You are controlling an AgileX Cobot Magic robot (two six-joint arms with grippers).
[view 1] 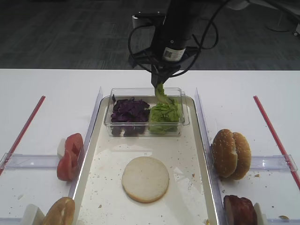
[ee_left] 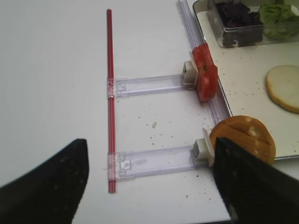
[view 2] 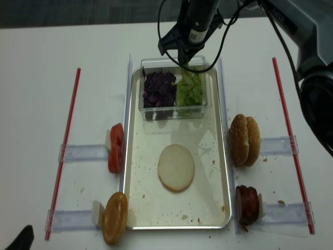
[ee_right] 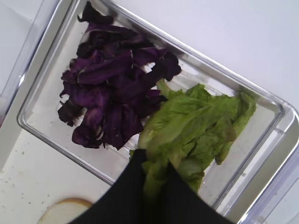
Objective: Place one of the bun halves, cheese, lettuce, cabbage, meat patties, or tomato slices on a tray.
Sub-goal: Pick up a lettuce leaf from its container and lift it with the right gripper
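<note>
right wrist view: right gripper [ee_right: 156, 186] clamped on lettuce [ee_right: 196, 126] above box [ee_right: 44, 133]. thin pinch; leaf may tear or slip before tray [view 1: 199, 154]. left gripper [ee_left: 149, 182] apart.

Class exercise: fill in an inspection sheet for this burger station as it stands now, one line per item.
Surface: white table, crumbs near tray.
Job's things: pale bun disc on tray; lettuce and cabbage in clear box; tomato slices, sesame buns, patty racked beside tray.
Clutter: red strips.
Grippers: right gripper shut on lettuce leaf; left gripper open, empty.
Cables: black loops on right arm.
Surroundings: dark floor.
</note>
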